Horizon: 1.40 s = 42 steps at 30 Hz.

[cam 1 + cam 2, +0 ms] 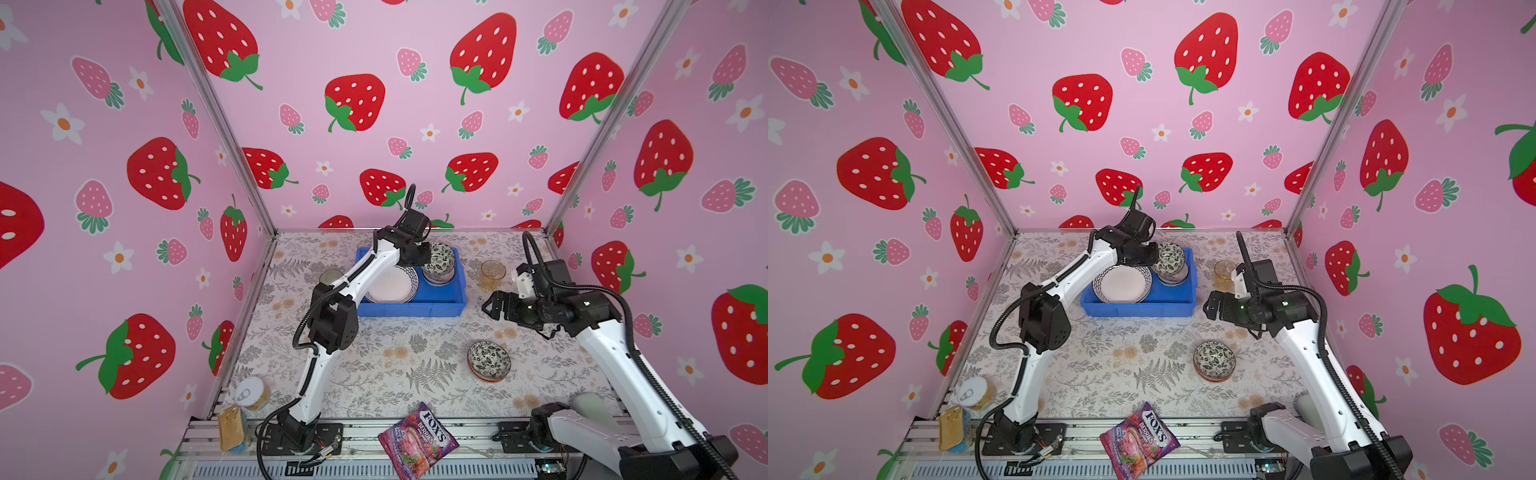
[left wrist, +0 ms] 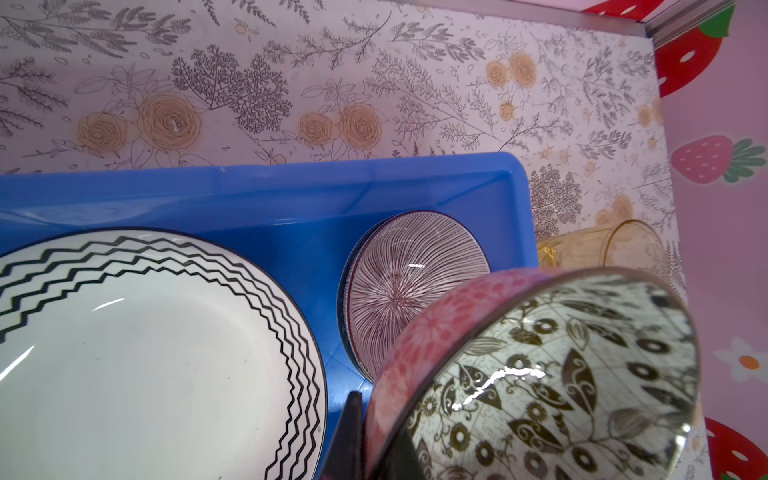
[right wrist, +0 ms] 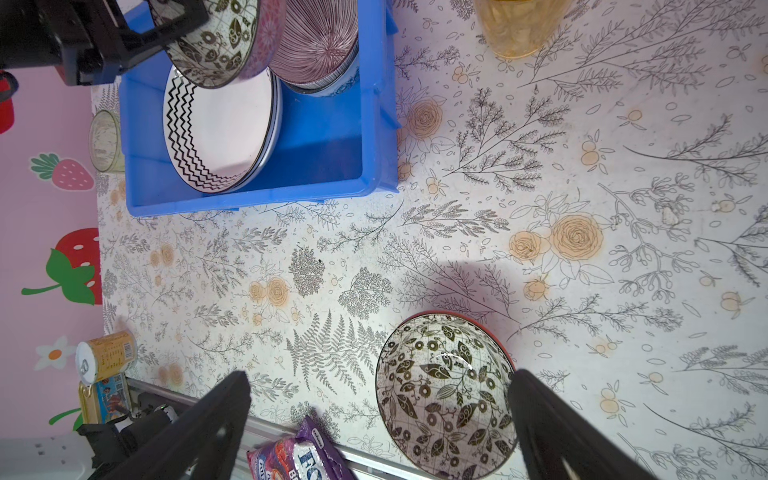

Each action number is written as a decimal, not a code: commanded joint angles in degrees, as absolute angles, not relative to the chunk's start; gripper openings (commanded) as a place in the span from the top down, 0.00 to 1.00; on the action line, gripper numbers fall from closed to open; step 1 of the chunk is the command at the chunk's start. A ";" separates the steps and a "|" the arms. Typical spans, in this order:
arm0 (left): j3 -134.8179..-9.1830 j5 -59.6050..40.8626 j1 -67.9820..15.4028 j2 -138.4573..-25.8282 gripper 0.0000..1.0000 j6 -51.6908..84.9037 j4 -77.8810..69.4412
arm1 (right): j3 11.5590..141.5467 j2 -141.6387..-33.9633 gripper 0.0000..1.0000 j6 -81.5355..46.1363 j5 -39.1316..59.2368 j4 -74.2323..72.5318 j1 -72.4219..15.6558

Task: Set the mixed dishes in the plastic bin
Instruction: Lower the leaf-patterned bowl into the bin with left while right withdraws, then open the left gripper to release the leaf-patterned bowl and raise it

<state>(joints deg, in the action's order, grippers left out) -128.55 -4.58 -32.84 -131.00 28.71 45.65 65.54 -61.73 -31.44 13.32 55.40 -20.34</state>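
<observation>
left hand (image 1: 424, 252) pinches pink leaf-print bowl (image 1: 441, 254) by the rim, tilted over striped bowl (image 2: 411, 291) in blue bin (image 1: 411, 310) | level it, lower centred, release low | right hand (image 1: 488, 304) wide, empty

The flower-print table (image 1: 374, 365) holds the blue bin (image 1: 415, 309) at the back nr the middle, w/ an amber glass (image 1: 493, 274) near one end & a green glass (image 3: 106, 141) just by the other end. A black & white leaf bowl (image 1: 488, 360) w/ an orange outside sits alone more to the front, well apart from the bin. In both top views a round can (image 1: 252, 392) & a flat gold tin (image 1: 231, 428) are at the front left corner, & a purple candy bag (image 1: 417, 440) lies on the front edge, partly on the metal rail (image 1: 365, 432).
</observation>
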 commanded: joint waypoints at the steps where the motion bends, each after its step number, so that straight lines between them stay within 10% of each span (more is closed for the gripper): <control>1: -129.22 -5.22 -32.82 -132.84 1.00 29.26 41.51 | 64.47 -60.65 0.01 -32.12 12.61 56.60 -20.04; 42: -129.85 -6.06 -32.78 -138.27 0.96 32.89 36.30 | 61.69 -61.76 0.01 -30.41 13.34 55.08 -18.72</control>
<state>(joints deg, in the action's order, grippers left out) -128.95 -5.52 -32.77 -138.30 31.90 38.72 62.26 -61.54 -31.35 13.08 54.96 -19.09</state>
